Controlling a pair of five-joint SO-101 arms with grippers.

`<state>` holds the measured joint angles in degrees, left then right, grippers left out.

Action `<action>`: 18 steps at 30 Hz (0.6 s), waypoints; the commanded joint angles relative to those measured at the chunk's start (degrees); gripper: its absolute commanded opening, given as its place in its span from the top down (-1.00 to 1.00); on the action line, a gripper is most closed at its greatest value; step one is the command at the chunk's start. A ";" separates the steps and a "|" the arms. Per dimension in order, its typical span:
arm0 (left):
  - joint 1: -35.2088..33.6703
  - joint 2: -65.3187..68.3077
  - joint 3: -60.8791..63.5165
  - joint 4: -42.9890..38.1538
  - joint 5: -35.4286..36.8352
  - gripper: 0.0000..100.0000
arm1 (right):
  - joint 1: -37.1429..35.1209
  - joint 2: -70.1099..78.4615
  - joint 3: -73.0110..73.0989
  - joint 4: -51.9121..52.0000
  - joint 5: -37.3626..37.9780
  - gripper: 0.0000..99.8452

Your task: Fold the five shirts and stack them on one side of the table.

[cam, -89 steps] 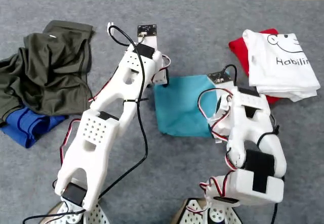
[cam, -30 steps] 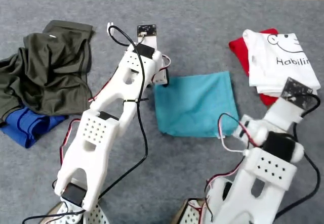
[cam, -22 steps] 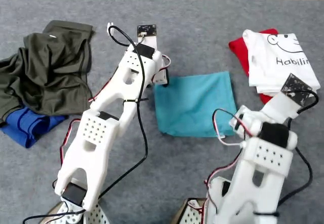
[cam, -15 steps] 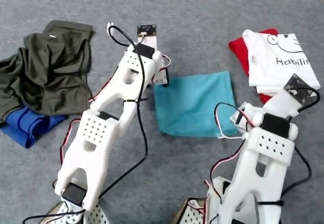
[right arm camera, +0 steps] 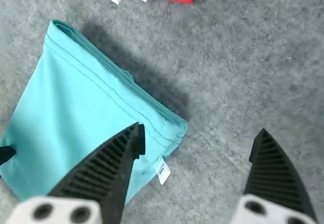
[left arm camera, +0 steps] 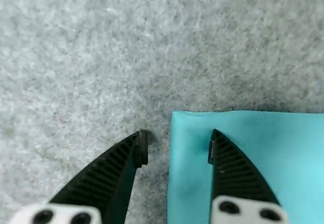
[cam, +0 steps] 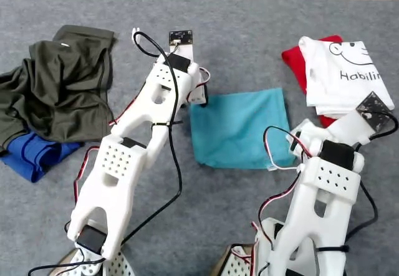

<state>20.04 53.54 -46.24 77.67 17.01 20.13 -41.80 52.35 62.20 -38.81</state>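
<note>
The folded teal cotton shirt (cam: 240, 129) lies mid-table. My left gripper (left arm camera: 177, 144), spread, straddles its far-left corner; my right gripper (right arm camera: 200, 133) hangs wide open over the near-right one. I'd pinch every layer, then carry it level to the folded white shirt stack (cam: 343, 83) at right.

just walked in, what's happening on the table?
Shirt folding, partway done. The folded teal shirt lies mid-table. The left gripper is open astride one corner; the right gripper is open over the corner with the tag. White shirt sits folded on red shirt. Green shirt and blue shirt lie crumpled.
</note>
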 commanded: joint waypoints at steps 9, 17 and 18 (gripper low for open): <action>0.26 0.22 -1.32 -0.09 0.09 0.60 | -0.48 0.31 -0.04 -2.64 -1.23 0.33; 0.26 0.22 -1.32 -0.09 0.09 0.60 | -0.75 0.31 -0.48 -3.34 -2.29 0.33; 0.26 0.22 -1.32 -0.09 0.09 0.60 | -0.84 0.31 -0.48 -4.04 -2.37 0.33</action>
<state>20.04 53.54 -46.24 77.67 17.01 20.13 -41.80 52.62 60.00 -40.13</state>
